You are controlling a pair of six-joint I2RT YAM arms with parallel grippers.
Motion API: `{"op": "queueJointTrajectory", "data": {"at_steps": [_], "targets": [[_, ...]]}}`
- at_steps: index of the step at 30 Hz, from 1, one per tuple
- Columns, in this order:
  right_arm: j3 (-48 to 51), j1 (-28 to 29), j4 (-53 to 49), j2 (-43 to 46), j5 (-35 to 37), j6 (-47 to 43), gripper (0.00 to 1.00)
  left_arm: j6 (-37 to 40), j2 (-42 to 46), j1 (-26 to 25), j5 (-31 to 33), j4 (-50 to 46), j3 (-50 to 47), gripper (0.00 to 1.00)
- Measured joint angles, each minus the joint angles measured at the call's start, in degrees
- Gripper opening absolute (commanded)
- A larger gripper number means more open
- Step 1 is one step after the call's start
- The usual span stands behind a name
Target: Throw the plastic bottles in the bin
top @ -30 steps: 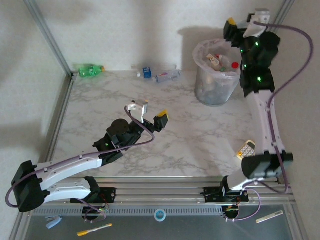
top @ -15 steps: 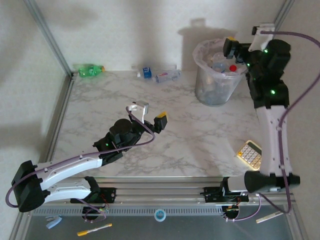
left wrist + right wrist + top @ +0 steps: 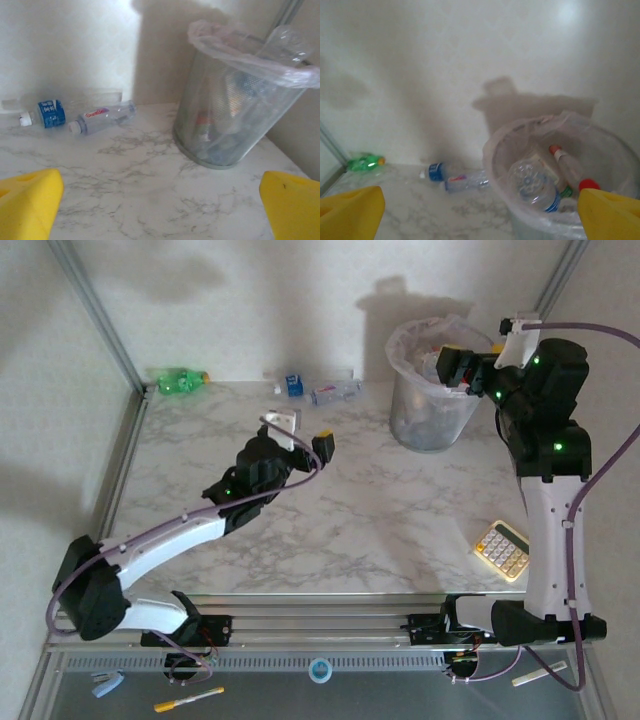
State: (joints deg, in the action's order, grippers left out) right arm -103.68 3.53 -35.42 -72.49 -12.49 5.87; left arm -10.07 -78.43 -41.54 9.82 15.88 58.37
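Grey mesh bin (image 3: 220, 125), cylindrical, bag-lined, back right, holding several plastic bottles (image 3: 535, 185). Three more lie flat, long axes along the back wall. Left gripper (image 3: 303, 432) and right gripper (image 3: 452, 367) spread wide, empty.

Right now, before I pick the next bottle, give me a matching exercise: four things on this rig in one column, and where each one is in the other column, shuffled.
Things:
1. green bottle
2. calculator
3. right gripper
4. left gripper

Places:
A. open, up by the rim of the bin
B. near right part of the table, beside the right arm
C. lying in the far left corner of the table
D. open, above the table, left of centre

Pairs: 1-C, 2-B, 3-A, 4-D
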Motion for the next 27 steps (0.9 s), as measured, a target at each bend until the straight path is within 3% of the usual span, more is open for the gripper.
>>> {"op": "queueJointTrajectory", "data": {"at_steps": [17,27], "targets": [[3.5,0.1,-6.5,3.8,-8.2,2.1,0.99,6.3,-34.2,12.8,-15.2,-20.8,36.5,1.00],[6.7,1.2,-8.0,3.7,-8.8,1.8,0.99,-6.8,-49.6,19.5,-26.5,-19.6,47.7,1.00]]}}
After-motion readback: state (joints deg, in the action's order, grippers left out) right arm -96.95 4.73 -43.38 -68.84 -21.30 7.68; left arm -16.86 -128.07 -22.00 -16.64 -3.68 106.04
